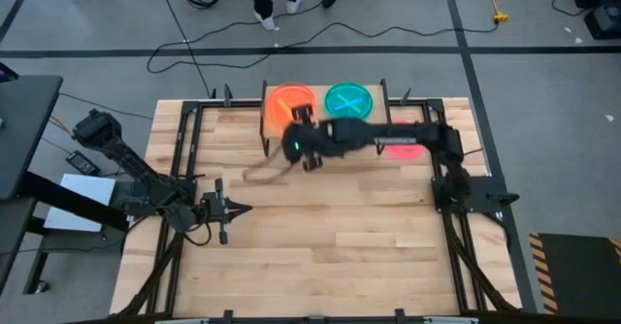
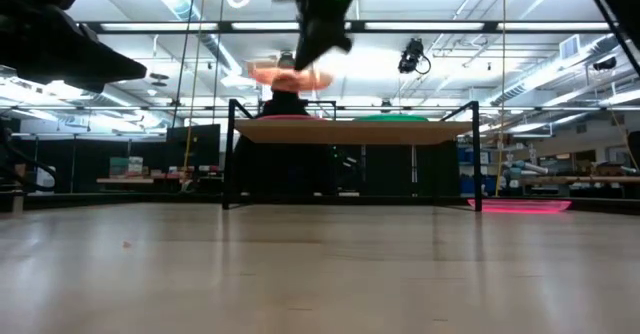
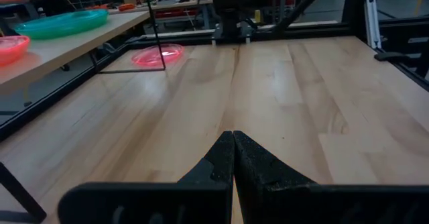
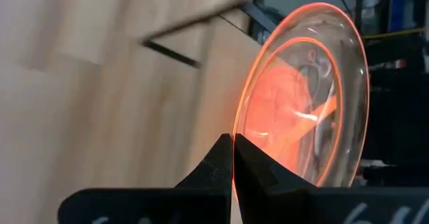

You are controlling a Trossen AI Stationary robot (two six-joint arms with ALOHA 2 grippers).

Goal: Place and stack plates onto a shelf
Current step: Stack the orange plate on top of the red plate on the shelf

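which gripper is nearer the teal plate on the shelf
Right. The right gripper holds the orange plate just beside the teal plate; the left gripper waits shut, far off across the table.

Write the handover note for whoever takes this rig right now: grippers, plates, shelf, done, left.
Right gripper: shut on the orange plate, held above the shelf, over its pink-red plate.
Left gripper: shut, empty, parked low over the table's left side.
Done: pink-red and teal plate on the shelf.
Left: set the orange plate down; fetch the other pink-red plate lying on the table beside the shelf.
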